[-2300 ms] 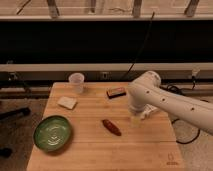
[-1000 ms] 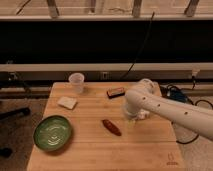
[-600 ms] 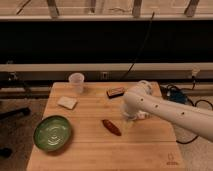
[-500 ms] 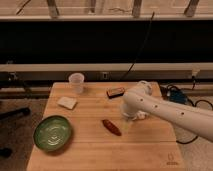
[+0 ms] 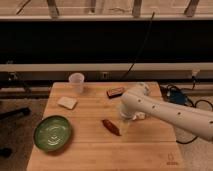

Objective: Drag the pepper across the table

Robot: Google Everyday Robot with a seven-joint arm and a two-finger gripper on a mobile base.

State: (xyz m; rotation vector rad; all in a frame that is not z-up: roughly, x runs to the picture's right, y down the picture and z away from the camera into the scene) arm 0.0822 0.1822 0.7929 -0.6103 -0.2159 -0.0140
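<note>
The pepper (image 5: 111, 126) is a small dark red-brown tapered object lying on the light wooden table (image 5: 90, 150), near its middle. My white arm reaches in from the right. The gripper (image 5: 126, 123) hangs low over the table just right of the pepper, close beside it; whether it touches the pepper does not show. The arm's body hides most of the gripper.
A green bowl (image 5: 52, 133) sits at the front left. A pale sponge-like block (image 5: 67, 103) and a clear cup (image 5: 76, 82) stand at the back left. A dark rectangular block (image 5: 115, 92) lies at the back middle. Cables hang off the right side.
The arm has swung left and lowered, bringing the gripper from right of the table's middle down next to the pepper. The pepper has not moved.
</note>
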